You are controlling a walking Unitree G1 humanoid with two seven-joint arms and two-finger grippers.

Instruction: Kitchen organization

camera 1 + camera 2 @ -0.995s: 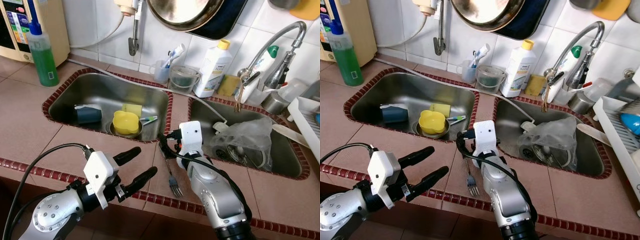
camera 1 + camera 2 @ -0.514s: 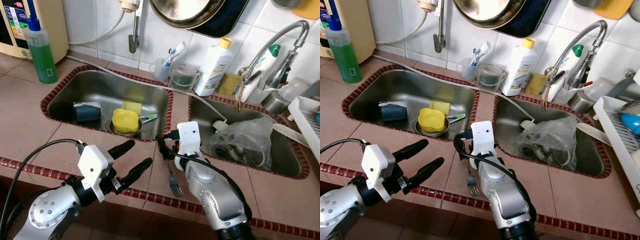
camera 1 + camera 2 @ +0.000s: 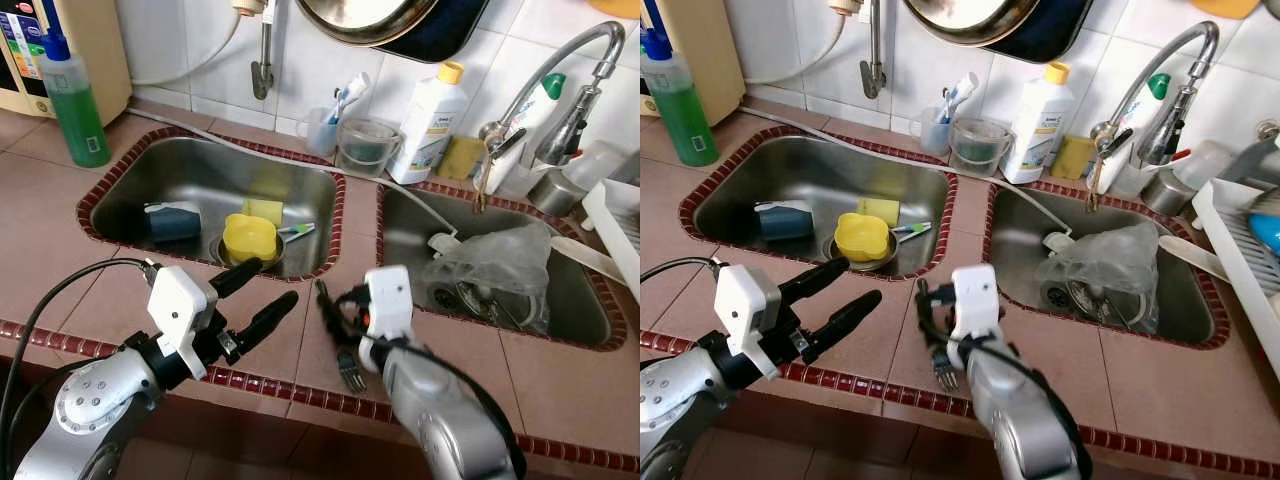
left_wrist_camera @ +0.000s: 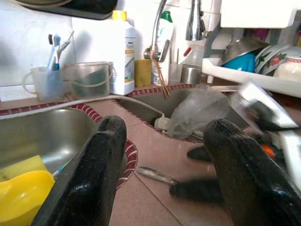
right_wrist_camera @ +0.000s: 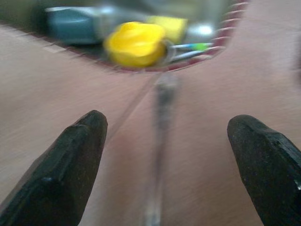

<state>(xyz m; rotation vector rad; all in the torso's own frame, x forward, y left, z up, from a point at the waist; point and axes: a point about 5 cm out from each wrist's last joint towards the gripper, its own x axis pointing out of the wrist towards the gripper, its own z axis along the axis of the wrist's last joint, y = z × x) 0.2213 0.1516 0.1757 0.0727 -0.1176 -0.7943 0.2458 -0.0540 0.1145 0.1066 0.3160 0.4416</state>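
A metal fork lies on the brown tiled counter between the two sinks, tines toward the front edge. My right gripper hovers open just above it, and the blurred fork handle runs between its fingers. My left gripper is open and holds nothing, above the counter in front of the left sink. In that sink sit a yellow cup, a blue-grey cup on its side, a yellow sponge and a toothbrush.
The right sink holds a crumpled clear plastic bag. A green soap bottle, a white bottle, small containers and the tap line the back wall. A white dish rack stands at far right.
My right wrist has drawn back toward the counter's front edge, along the fork. My left gripper has moved forward toward the left sink's rim. The fork has not moved.
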